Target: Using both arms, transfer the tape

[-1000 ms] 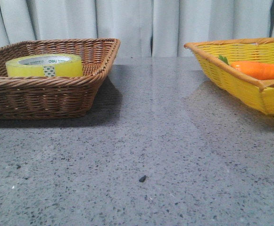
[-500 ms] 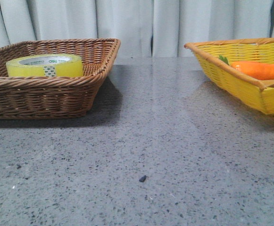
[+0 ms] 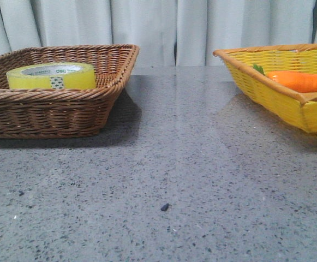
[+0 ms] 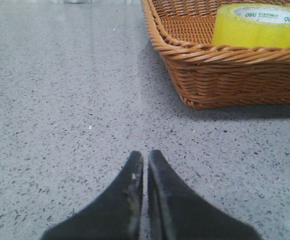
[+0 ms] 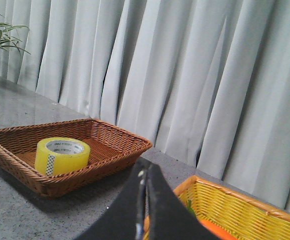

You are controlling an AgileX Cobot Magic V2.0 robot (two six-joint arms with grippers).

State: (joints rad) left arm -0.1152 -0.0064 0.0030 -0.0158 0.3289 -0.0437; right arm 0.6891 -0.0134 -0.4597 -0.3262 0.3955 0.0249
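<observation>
The yellow tape roll (image 3: pixel 52 76) lies flat in the brown wicker basket (image 3: pixel 54 112) at the left of the table. It also shows in the left wrist view (image 4: pixel 258 26) and the right wrist view (image 5: pixel 62 156). Neither gripper shows in the front view. My left gripper (image 4: pixel 145 156) is shut and empty, low over the bare table, apart from the brown basket (image 4: pixel 224 75). My right gripper (image 5: pixel 145 167) is shut and empty, raised near the yellow basket (image 5: pixel 234 210), far from the tape.
An orange carrot (image 3: pixel 303 81) lies in the yellow wicker basket (image 3: pixel 278 98) at the right. Grey speckled tabletop (image 3: pixel 174 164) spans between the baskets. White curtains hang behind. A small dark speck (image 3: pixel 165 207) lies on the table. A green plant (image 5: pixel 0 32) stands far off.
</observation>
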